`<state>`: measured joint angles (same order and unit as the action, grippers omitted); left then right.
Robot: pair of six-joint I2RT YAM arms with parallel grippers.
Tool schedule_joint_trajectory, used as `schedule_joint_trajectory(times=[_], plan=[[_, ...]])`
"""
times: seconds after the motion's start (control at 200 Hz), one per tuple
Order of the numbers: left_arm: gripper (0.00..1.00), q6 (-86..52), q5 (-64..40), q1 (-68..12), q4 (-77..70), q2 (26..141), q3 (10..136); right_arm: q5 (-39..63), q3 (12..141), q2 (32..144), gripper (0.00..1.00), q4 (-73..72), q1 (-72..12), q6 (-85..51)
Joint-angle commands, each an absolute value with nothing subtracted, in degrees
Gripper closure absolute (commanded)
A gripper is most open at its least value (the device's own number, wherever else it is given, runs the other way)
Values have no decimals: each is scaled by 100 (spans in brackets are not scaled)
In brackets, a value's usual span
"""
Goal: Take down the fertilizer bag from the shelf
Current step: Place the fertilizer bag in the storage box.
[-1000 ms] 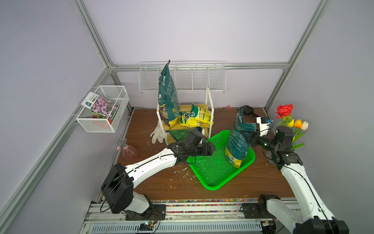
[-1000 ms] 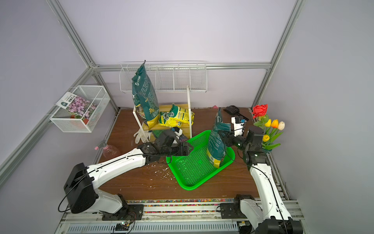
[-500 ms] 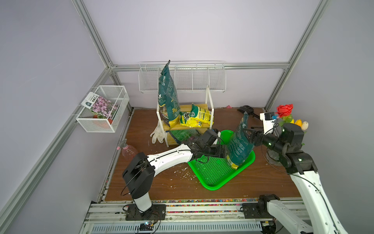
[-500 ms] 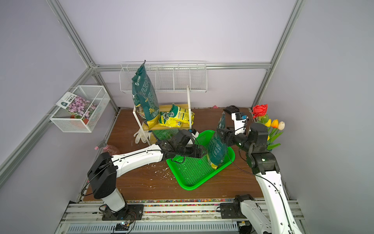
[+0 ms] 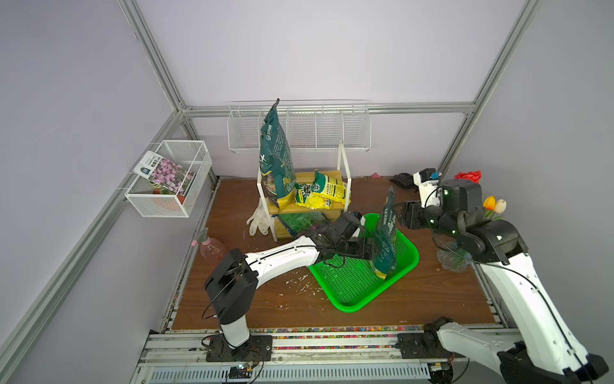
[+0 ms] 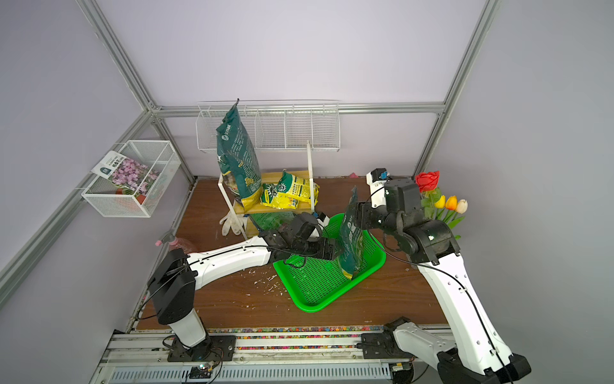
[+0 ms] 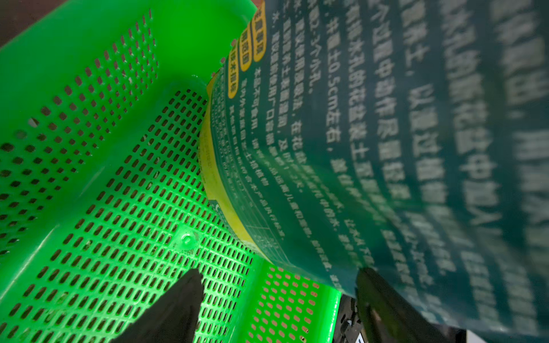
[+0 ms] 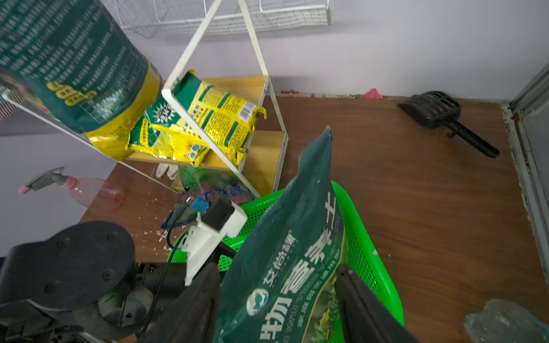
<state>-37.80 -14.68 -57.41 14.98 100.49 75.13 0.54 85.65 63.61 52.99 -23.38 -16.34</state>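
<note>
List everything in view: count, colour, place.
shelf: one, yellowish wood, table's back.
tall bag: one, dark green, shelf's top board.
yellow bags: two, yellow-green, top board.
lower bag: one, green, lower board.
tray: one, green, table middle.
tray bag: one, dark green, in tray.
gloves: pair, white, beside shelf.
spray bottle: one, pink, near left arm.
scoop: one, black, back corner.
wire rack: one, white, back wall.
mesh basket: one, white, side wall.
flowers: four, mixed colours, beside right arm.
left claw: black, open, beside tray bag.
right claw: black, part open, just right of tray bag, grip unclear.
</note>
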Motion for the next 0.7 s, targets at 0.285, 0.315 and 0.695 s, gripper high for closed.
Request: schedule_joint_trajectory(times=[0.285,0.315,0.695], plan=[[14,-3647,-1558,-5776,1400,10178,7831,-868,9179,7127,33,6006,-3235,-1987],[14,-3661,-1555,-5776,1384,10171,7818,-867,9208,7215,34,6036,-3250,-1986],[14,-3582,-1326,-5774,1472,9853,7435,-1444,9365,7708,74,6271,-3254,-2000]])
